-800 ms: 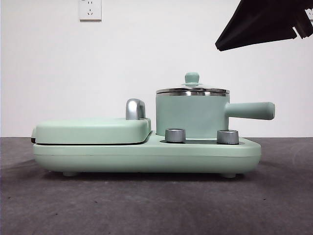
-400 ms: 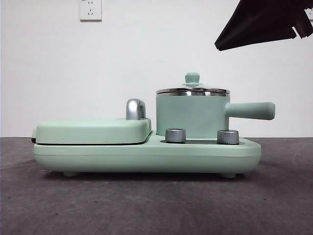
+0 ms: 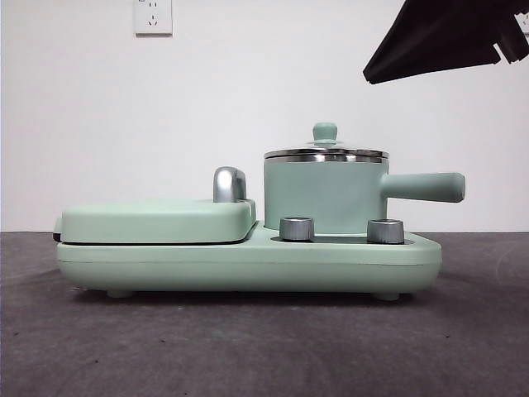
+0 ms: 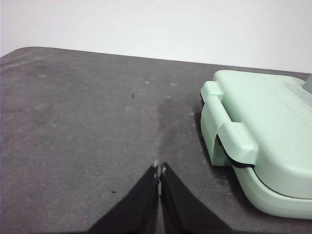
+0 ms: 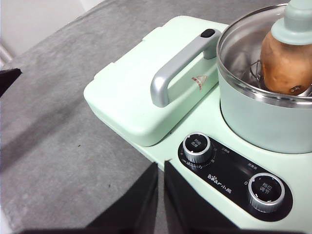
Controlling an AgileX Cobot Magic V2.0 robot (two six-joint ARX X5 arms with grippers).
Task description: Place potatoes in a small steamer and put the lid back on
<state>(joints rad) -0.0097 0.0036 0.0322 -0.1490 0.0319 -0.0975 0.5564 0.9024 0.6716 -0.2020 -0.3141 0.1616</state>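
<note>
The small steamer (image 3: pixel 322 194) stands on the right half of a mint-green cooker base (image 3: pixel 248 265), its side handle (image 3: pixel 421 187) pointing right. The lid (image 3: pixel 326 153) sits on its rim. In the right wrist view the potato (image 5: pixel 285 61) shows through the glass, inside the steamer (image 5: pixel 263 124), under the lid's knob (image 5: pixel 298 22). My right gripper (image 5: pixel 161 165) is shut and empty, above the table beside the base's knob panel. My left gripper (image 4: pixel 159 168) is shut and empty over bare table, apart from the grill plate's end (image 4: pixel 263 126).
The flat hinged grill plate (image 3: pixel 157 219) with a chrome handle (image 3: pixel 229 184) fills the base's left half. Two steel knobs (image 3: pixel 296 228) (image 3: pixel 384 231) stand on the base in front of the steamer. A black arm tip (image 3: pixel 446 37) hangs at the top right corner. Grey table lies around.
</note>
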